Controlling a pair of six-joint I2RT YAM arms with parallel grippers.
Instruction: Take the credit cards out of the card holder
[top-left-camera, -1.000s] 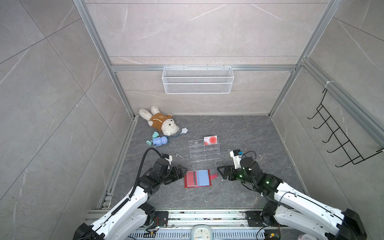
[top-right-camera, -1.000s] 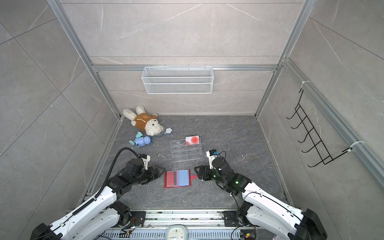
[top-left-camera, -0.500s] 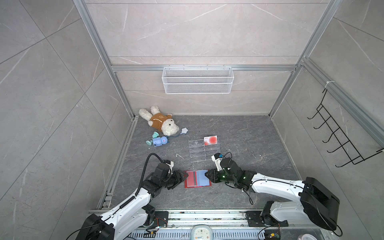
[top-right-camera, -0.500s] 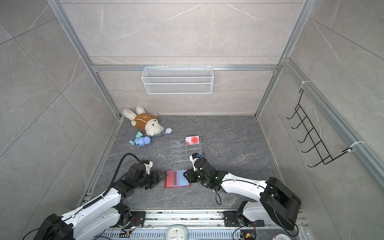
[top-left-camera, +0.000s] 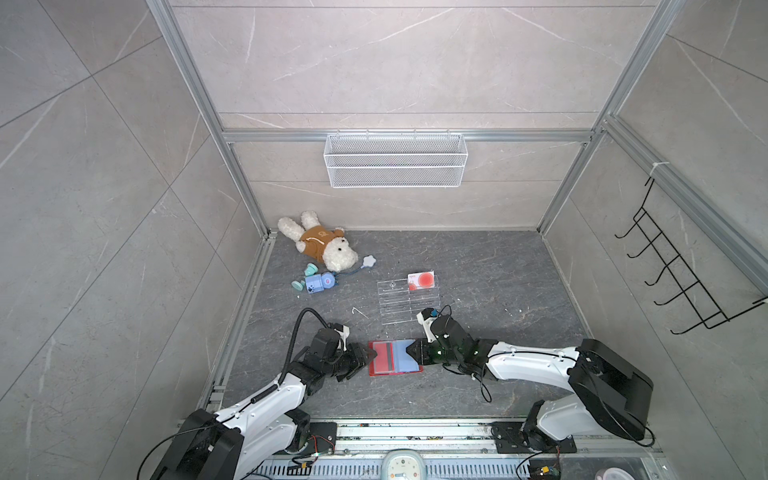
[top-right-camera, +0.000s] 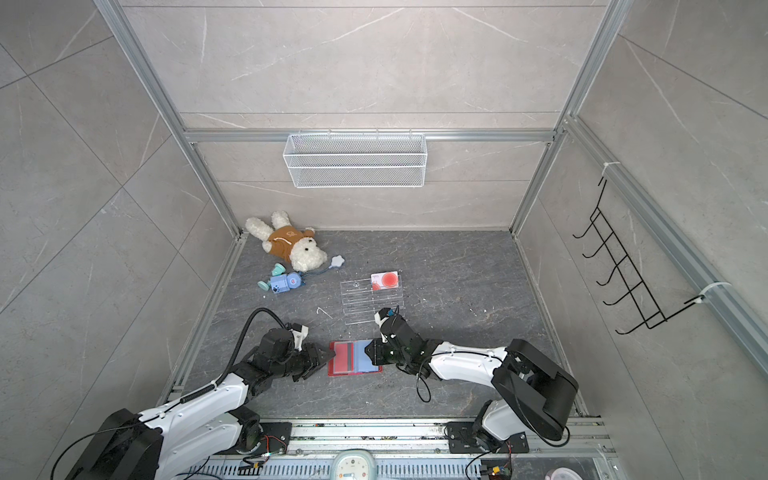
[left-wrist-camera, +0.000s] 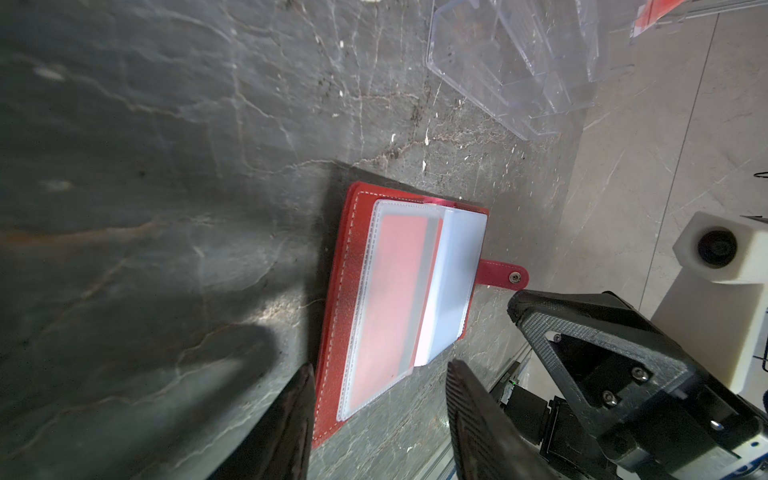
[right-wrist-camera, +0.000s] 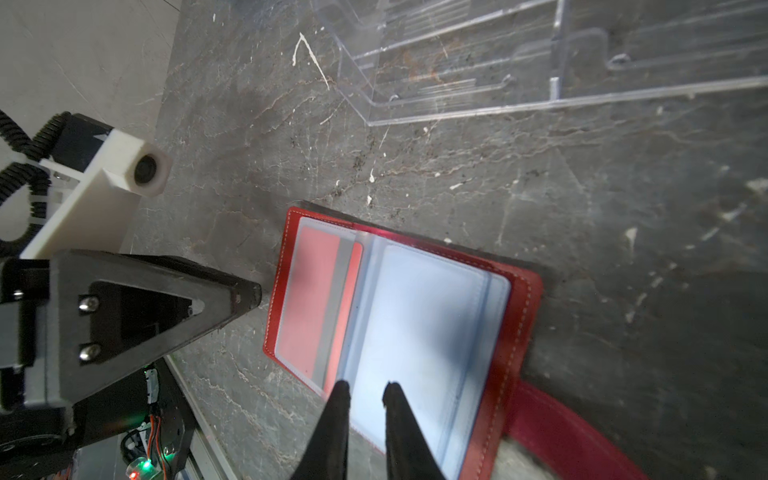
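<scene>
The red card holder (top-left-camera: 395, 357) (top-right-camera: 353, 358) lies open on the floor, with pale blue sleeves on its right half. A pinkish-red credit card (left-wrist-camera: 390, 299) (right-wrist-camera: 316, 303) with a grey stripe shows through the left sleeve. Another credit card (top-left-camera: 422, 280) (top-right-camera: 385, 279), with a red circle, stands in the clear stand. My left gripper (top-left-camera: 371, 355) (left-wrist-camera: 380, 370) is open at the holder's left edge, its jaws straddling a corner. My right gripper (top-left-camera: 410, 351) (right-wrist-camera: 368, 388) hovers over the blue sleeve, its jaws a narrow gap apart with nothing seen between them. The snap strap (left-wrist-camera: 503, 276) lies beside it.
A clear acrylic tiered stand (top-left-camera: 407, 301) stands just behind the holder. A plush dog (top-left-camera: 320, 245) and a small blue toy (top-left-camera: 318, 283) lie at the back left. A wire basket (top-left-camera: 395, 160) hangs on the back wall, and a black hook rack (top-left-camera: 681, 282) on the right wall.
My right gripper has moved left from beside the strap onto the holder's blue sleeve, and its jaws have narrowed. The left gripper has edged up to the holder's left edge, its jaws closing partway.
</scene>
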